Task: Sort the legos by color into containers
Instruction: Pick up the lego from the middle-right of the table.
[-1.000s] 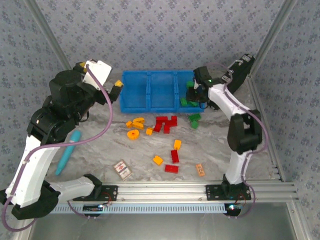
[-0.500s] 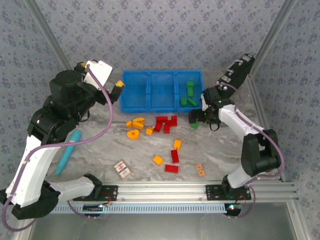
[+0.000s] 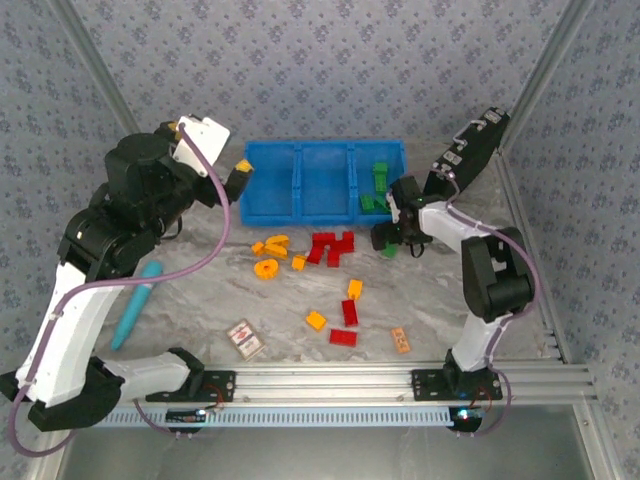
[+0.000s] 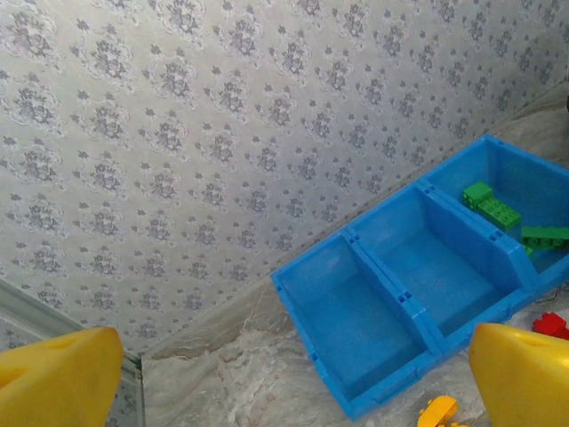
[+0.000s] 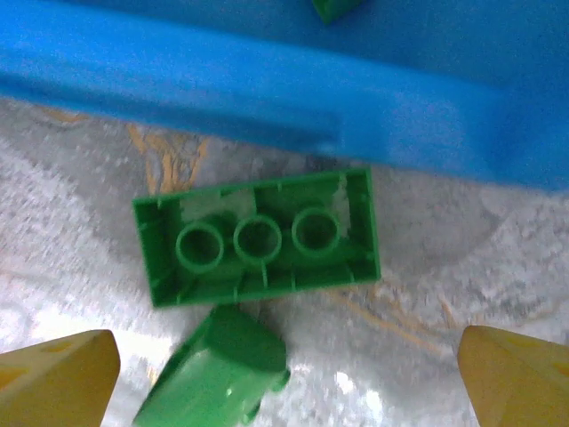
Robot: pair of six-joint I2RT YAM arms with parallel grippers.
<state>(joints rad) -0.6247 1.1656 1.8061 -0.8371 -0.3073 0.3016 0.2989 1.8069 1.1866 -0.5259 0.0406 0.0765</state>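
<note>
The blue bin [image 3: 300,212] has three containers in a row; the right one holds several green legos [image 3: 378,186], which the left wrist view shows at its far end [image 4: 491,206]. My right gripper [image 3: 393,234] is open, low over the table just in front of that container. An upturned green lego [image 5: 258,236] and a smaller green lego [image 5: 218,369] lie between its yellow fingertips [image 5: 53,374], touching neither. My left gripper [image 3: 240,176] hangs open and empty, raised off the bin's left end. Orange legos [image 3: 272,245], an orange ring [image 3: 266,268] and red legos [image 3: 330,247] lie before the bin.
More orange and red legos [image 3: 345,312] are scattered toward the near edge, with a small orange tag [image 3: 401,340] and a patterned card [image 3: 244,339]. A teal tool [image 3: 135,305] lies at the left. The bin's front wall [image 5: 267,89] stands just beyond the right gripper.
My right gripper opened over the right container, left a green lego there, then dropped to the table in front of the bin. The left arm shifted only slightly.
</note>
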